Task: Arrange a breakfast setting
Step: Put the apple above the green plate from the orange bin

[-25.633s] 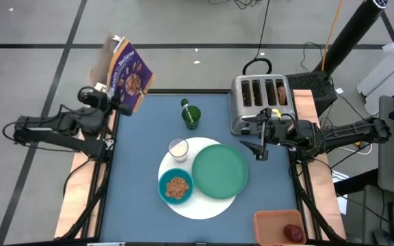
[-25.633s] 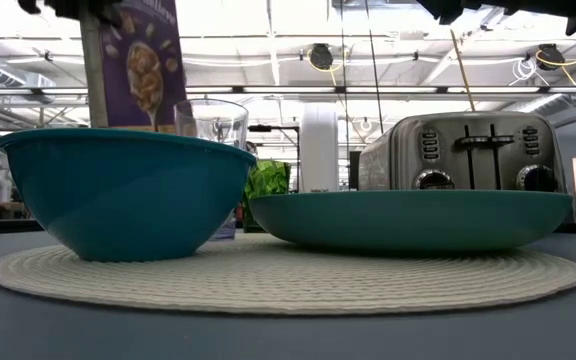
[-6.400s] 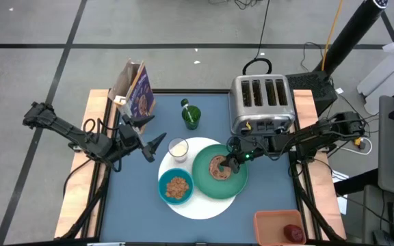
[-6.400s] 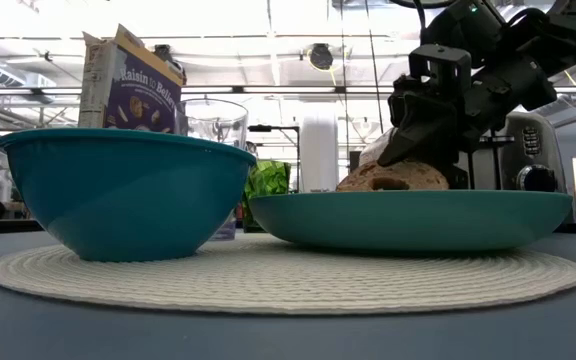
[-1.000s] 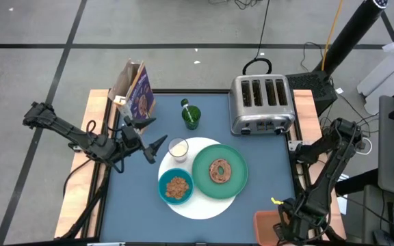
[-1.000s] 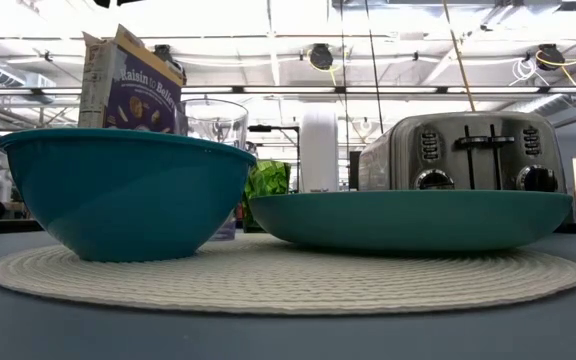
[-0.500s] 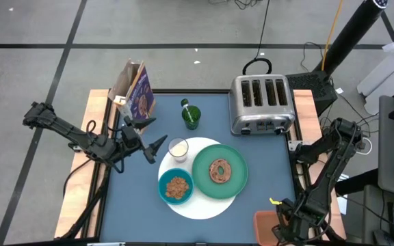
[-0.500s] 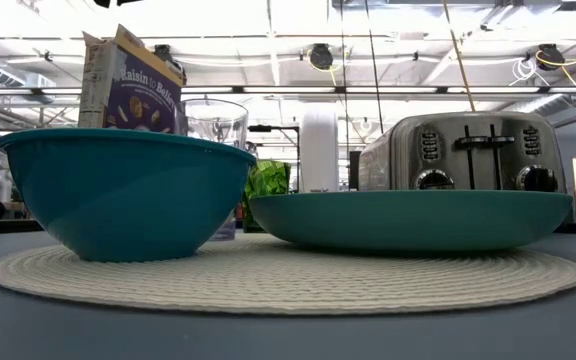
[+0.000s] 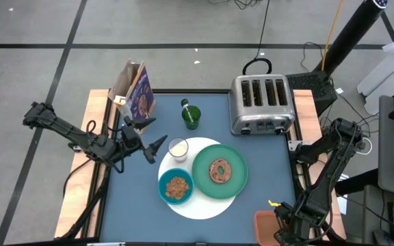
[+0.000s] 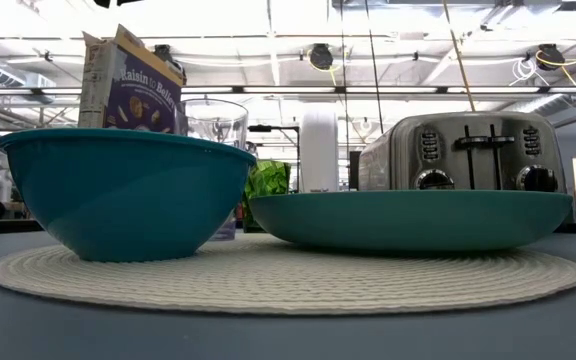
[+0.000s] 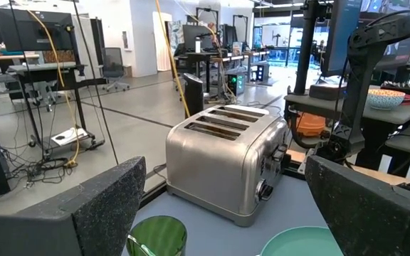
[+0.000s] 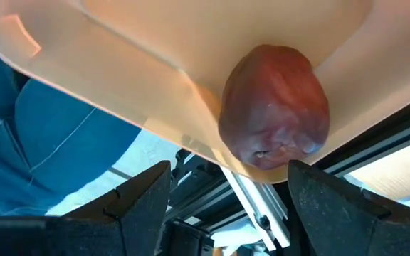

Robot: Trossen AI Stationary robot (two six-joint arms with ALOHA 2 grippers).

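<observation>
My right gripper hangs open over the tray, the fruit just ahead between my fingers for a grab, while my left gripper waits open.

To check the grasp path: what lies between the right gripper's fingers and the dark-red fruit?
Nothing. In the right wrist view the open right gripper faces the dark-red fruit in the tray.

One big white round mat. One green plate, one bagel. One teal bowl. One small clear glass. One green cup. One purple cereal box. One silver four-slot toaster. One orange-pink tray, one dark-red fruit. Two arms, two grippers: left gripper, right gripper.
</observation>
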